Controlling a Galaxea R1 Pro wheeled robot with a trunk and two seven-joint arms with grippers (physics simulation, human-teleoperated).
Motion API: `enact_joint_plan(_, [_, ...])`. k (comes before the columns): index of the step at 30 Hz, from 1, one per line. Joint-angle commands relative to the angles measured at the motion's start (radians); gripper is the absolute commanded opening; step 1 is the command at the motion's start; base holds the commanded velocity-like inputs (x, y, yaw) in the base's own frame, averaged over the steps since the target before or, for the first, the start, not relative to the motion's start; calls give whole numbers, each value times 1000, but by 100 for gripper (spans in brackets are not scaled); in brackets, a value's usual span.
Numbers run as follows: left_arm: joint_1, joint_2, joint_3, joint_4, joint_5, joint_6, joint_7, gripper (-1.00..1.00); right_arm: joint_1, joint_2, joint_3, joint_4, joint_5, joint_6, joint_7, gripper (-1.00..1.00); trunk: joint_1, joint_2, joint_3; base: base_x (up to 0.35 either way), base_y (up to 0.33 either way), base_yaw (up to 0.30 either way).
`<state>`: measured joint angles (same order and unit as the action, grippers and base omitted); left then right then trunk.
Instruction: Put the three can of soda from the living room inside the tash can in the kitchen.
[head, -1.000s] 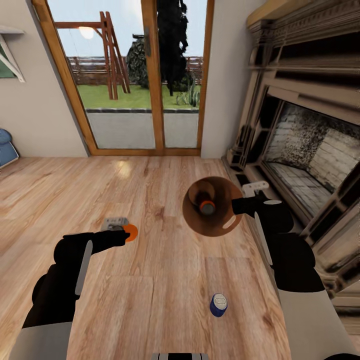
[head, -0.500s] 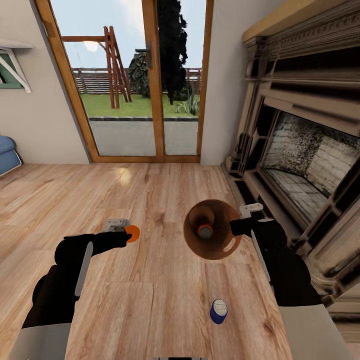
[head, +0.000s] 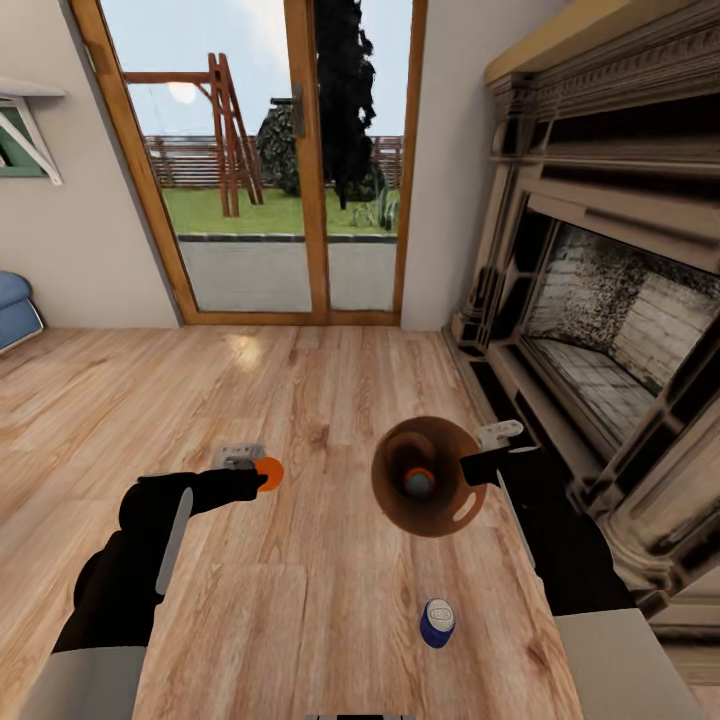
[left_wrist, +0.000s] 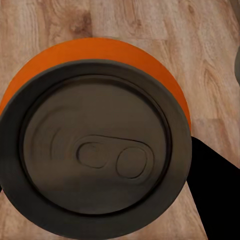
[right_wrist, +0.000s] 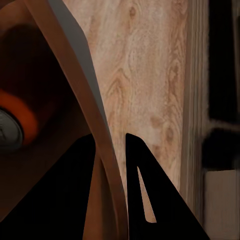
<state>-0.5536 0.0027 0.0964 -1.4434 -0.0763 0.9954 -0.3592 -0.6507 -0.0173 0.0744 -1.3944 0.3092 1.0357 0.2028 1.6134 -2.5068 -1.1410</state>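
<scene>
On the wood floor (head: 330, 420) before the fireplace (head: 610, 300), the right gripper (head: 487, 455) is pinching the trash can (head: 428, 478) by its rim, one orange can (head: 418, 482) lying inside. The left gripper (head: 245, 466) is clasping another orange can (head: 266, 472). The blue can (head: 437, 622) is standing nearer the robot, and glass doors (head: 270, 160) are rising beyond.

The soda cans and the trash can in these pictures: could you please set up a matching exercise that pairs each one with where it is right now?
Things:
1. blue soda can
2. orange soda can with its top facing the left wrist camera
3. other orange soda can
4. trash can

Places:
A. held at its rim by the right gripper
B. lying on the wood floor, untouched
C. inside the trash can
D. in the left gripper

Pairs: 1-B, 2-D, 3-C, 4-A
</scene>
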Motion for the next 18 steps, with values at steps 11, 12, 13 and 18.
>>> enact_joint_plan(11, [28,-22,-25,-1,-20,40,31,-100,-36,20,72,-139,-84,11,-40,-100,-5,2,43,0,0,0])
enact_joint_plan(12, [29,-23,-25,-2,-20,41,30,-100,-36,20,73,-139,-84,11,-40,-100,-6,3,47,0,0,0])
enact_joint_plan(13, [29,-24,-26,-2,-20,41,30,-100,-36,20,74,-132,-84,11,-39,-100,-6,3,50,0,0,0])
enact_joint_plan(18, [29,-19,-25,-3,-22,52,29,-100,-36,20,73,-82,-85,11,-30,-100,-8,4,70,0,0,0])
